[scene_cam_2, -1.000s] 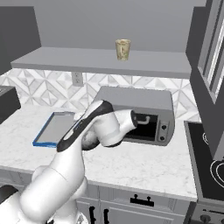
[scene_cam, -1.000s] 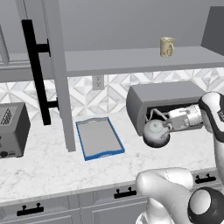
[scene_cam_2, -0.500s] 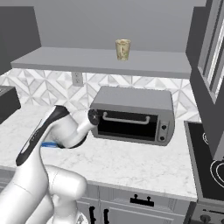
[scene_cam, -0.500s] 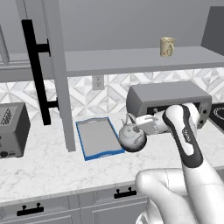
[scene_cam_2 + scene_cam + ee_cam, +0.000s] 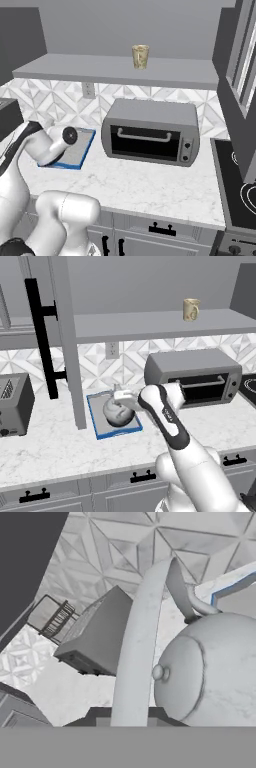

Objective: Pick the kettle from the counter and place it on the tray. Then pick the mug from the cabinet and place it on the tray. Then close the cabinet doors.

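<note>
My gripper [image 5: 123, 400] is shut on the thin arched handle [image 5: 140, 647] of the silver-grey kettle [image 5: 118, 412], which hangs tilted over the blue-rimmed tray [image 5: 99, 432] on the counter [image 5: 60, 448]. In the hand view the kettle's round body [image 5: 215, 672] sits right of the handle, with the tray's blue rim [image 5: 235, 586] beyond it. I cannot tell whether the kettle touches the tray. The beige mug [image 5: 190, 309] [image 5: 140, 56] stands on the open cabinet's shelf [image 5: 150, 323]. The left cabinet door [image 5: 65, 341] stands open, its black bar handle [image 5: 42, 341] facing me.
A grey toaster oven [image 5: 200, 378] [image 5: 150, 132] stands right of the tray. A toaster [image 5: 15, 403] sits at the far left of the counter. A stove [image 5: 240, 185] lies at the right, below the other open door [image 5: 240, 75]. Grey drawers [image 5: 140, 476] run under the counter.
The arm has swung left with the kettle in its grip, from in front of the toaster oven to over the tray. The mug and doors have not moved.
</note>
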